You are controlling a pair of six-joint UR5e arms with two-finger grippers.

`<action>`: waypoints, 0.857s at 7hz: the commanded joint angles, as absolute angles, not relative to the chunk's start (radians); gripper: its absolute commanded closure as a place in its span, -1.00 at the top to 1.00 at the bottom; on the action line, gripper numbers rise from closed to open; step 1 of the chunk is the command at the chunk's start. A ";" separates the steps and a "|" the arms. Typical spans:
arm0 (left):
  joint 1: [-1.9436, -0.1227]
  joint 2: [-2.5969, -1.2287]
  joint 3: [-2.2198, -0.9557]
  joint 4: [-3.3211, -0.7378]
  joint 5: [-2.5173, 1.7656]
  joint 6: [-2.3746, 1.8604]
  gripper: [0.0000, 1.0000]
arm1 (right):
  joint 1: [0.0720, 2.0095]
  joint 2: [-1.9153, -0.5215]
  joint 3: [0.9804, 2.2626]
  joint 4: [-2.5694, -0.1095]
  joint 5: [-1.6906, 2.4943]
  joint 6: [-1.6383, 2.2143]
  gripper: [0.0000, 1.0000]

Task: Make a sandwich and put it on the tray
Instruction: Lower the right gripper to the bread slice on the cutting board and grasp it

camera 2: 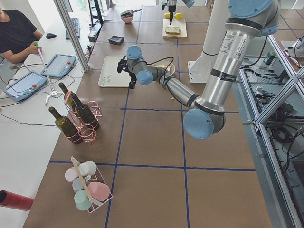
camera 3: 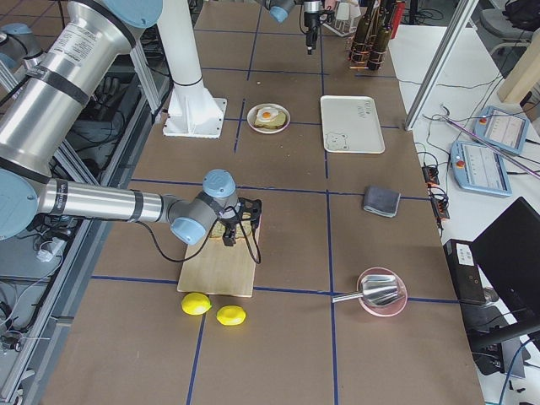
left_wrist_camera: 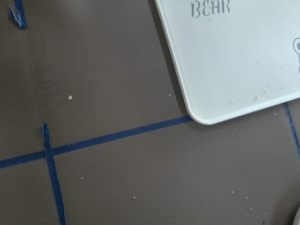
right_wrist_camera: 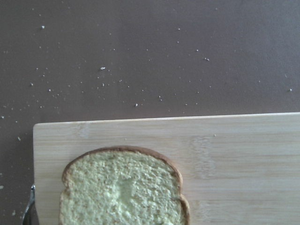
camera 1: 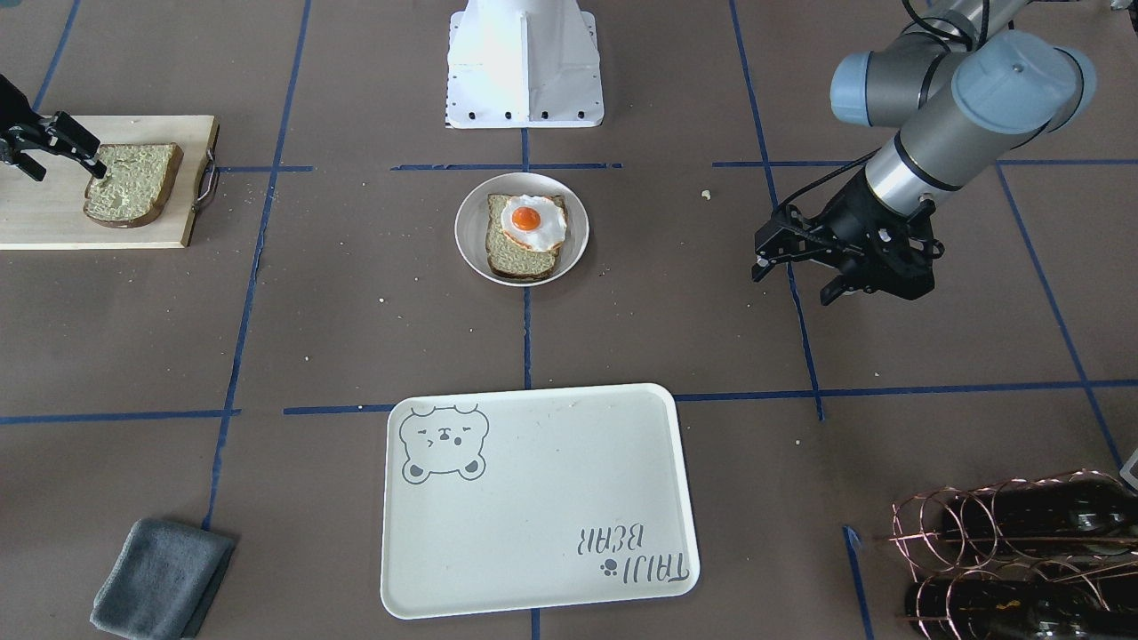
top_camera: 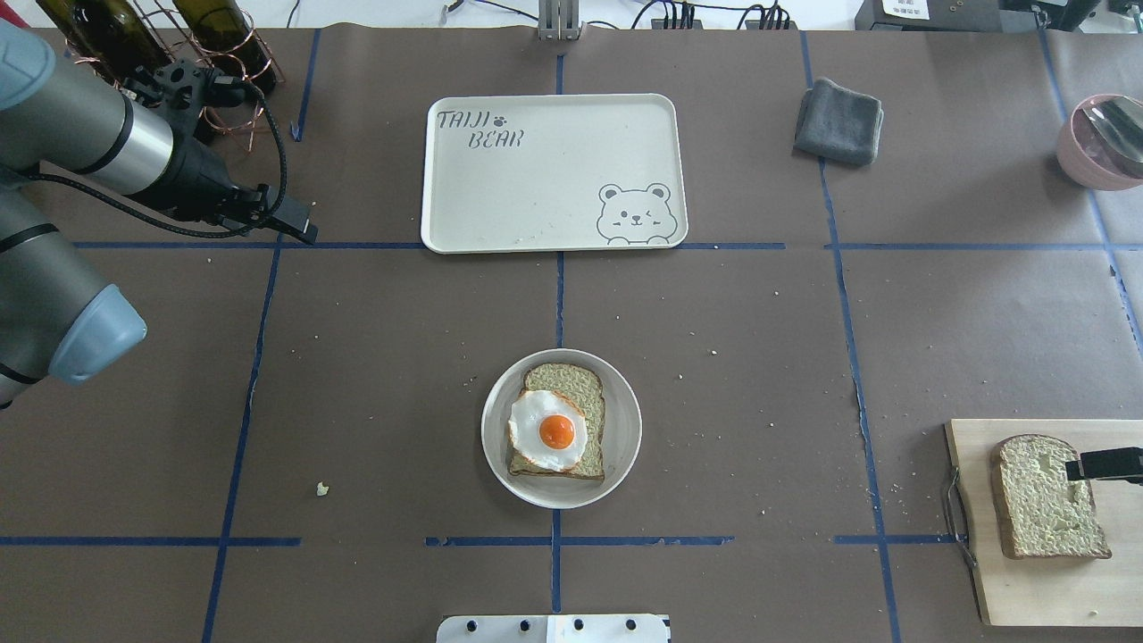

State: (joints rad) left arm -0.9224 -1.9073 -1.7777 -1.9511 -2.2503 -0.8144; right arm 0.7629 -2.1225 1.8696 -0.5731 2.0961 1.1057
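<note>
A round white plate [camera 1: 464, 233] in the table's middle holds one bread slice [camera 1: 511, 253] with a fried egg [camera 1: 533, 222] on top; both also show in the overhead view [top_camera: 549, 430]. The second bread slice [camera 1: 133, 182] lies on the wooden cutting board [camera 1: 44, 213]. My right gripper [camera 1: 67, 169] is open over that slice's outer edge, one of its fingers [top_camera: 1103, 464] above the bread. The wrist view shows the slice [right_wrist_camera: 122, 192] below. The cream tray [camera 1: 533, 498] with its bear drawing holds nothing. My left gripper [camera 1: 791, 280] is open and empty, above the table beside the tray.
A grey folded cloth [camera 1: 160, 578] lies near the tray. Wine bottles in a copper wire rack [camera 1: 1013, 551] stand behind the left gripper. A pink bowl with a spoon [top_camera: 1103, 143] sits at the far right. Two lemons [camera 3: 211, 308] lie beside the cutting board.
</note>
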 commanded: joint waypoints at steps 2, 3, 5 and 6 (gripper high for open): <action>-0.922 -1.907 -1.778 -1.951 -2.249 -0.815 1.00 | 0.704 -2.123 1.836 -0.554 2.082 1.123 0.78; -0.922 -1.905 -1.776 -1.951 -2.249 -0.812 1.00 | 0.698 -2.123 1.829 -0.554 2.082 1.123 0.75; -0.922 -1.905 -1.778 -1.951 -2.249 -0.811 1.00 | 0.692 -2.123 1.818 -0.554 2.083 1.123 0.55; -0.922 -1.904 -1.778 -1.951 -2.249 -0.811 1.00 | 0.690 -2.123 1.816 -0.554 2.088 1.121 0.43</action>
